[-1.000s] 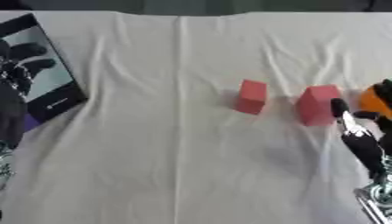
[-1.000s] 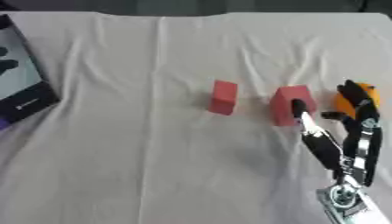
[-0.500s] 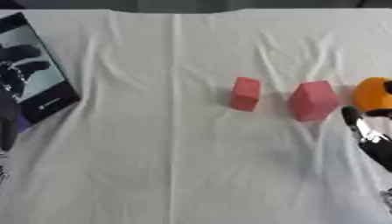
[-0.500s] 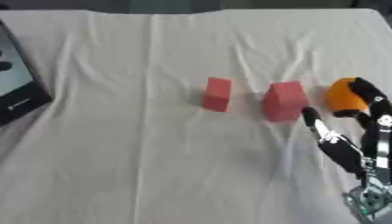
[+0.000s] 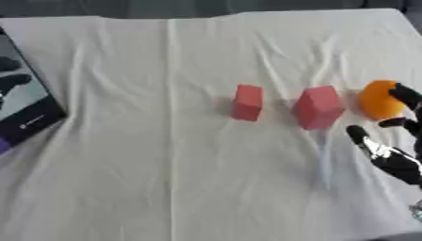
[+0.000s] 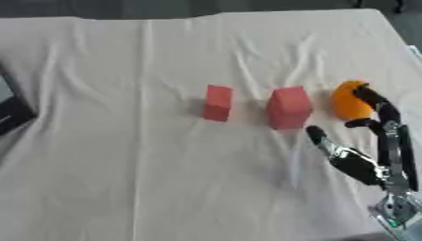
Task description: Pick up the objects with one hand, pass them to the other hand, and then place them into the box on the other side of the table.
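Two pink-red blocks stand on the white cloth: a narrow one near the middle and a wider one to its right. Right of them lies a round orange thing. My right hand comes in from the lower right, open, its fingers stretched up along the orange thing's right side, the tips bent over its top. Its thumb points out toward the wider block and stops just short of it. The dark box sits at the left edge, partly cut off.
The white cloth is creased and covers the whole table. The table's far edge runs along the top of both views. A small purple patch shows at the left edge below the box.
The camera has shifted, so the whole picture has slid. My right hand stays by the orange thing, and its thumb now sits a little lower, further from the wider block.
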Action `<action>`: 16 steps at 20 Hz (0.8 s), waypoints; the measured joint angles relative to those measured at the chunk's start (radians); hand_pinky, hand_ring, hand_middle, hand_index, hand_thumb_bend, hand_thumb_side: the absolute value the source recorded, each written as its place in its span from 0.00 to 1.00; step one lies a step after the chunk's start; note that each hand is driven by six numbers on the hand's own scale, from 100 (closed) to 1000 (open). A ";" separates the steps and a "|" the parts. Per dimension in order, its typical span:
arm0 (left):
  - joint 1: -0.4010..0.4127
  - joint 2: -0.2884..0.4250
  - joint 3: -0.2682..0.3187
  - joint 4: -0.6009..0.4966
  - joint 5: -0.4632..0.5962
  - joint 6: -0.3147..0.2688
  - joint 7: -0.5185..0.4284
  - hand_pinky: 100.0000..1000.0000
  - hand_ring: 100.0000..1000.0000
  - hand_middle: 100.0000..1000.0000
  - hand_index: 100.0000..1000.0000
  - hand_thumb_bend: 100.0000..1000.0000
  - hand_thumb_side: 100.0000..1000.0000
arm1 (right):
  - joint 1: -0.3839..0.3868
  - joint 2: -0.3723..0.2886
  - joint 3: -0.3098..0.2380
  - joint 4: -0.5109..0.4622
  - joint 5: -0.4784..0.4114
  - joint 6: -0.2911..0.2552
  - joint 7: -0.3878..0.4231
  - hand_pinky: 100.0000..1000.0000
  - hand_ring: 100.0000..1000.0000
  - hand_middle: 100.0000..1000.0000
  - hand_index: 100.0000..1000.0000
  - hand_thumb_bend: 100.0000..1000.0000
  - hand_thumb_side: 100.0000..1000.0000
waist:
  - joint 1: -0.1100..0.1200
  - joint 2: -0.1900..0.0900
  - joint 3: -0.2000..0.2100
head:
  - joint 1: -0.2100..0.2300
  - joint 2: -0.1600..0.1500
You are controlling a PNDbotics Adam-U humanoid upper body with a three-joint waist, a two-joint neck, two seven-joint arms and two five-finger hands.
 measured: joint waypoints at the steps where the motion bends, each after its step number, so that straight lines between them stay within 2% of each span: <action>1: 0.000 0.000 0.000 -0.003 0.001 0.002 -0.002 1.00 0.68 0.67 0.71 0.02 0.86 | -0.004 -0.024 -0.012 0.000 -0.013 0.006 0.009 0.52 0.90 0.78 0.86 0.61 0.37 | 0.000 0.000 0.000 | 0.000 -0.001; 10: 0.003 0.026 -0.006 -0.031 0.005 0.011 -0.010 1.00 0.68 0.67 0.71 0.01 0.86 | -0.069 -0.230 -0.117 -0.001 -0.145 0.076 0.114 0.54 0.89 0.78 0.86 0.61 0.37 | 0.000 0.001 -0.004 | 0.002 -0.009; 15: 0.007 0.026 -0.006 -0.038 0.005 0.014 -0.012 1.00 0.68 0.67 0.71 0.01 0.86 | -0.110 -0.291 -0.155 -0.001 -0.223 0.119 0.149 0.54 0.89 0.79 0.86 0.61 0.37 | 0.000 0.001 -0.002 | 0.003 -0.010; 16: 0.007 0.026 -0.006 -0.039 0.005 0.014 -0.012 1.00 0.68 0.67 0.71 0.00 0.85 | -0.113 -0.298 -0.159 -0.001 -0.236 0.124 0.155 0.59 0.91 0.81 0.88 0.62 0.37 | 0.000 0.001 -0.002 | 0.003 -0.010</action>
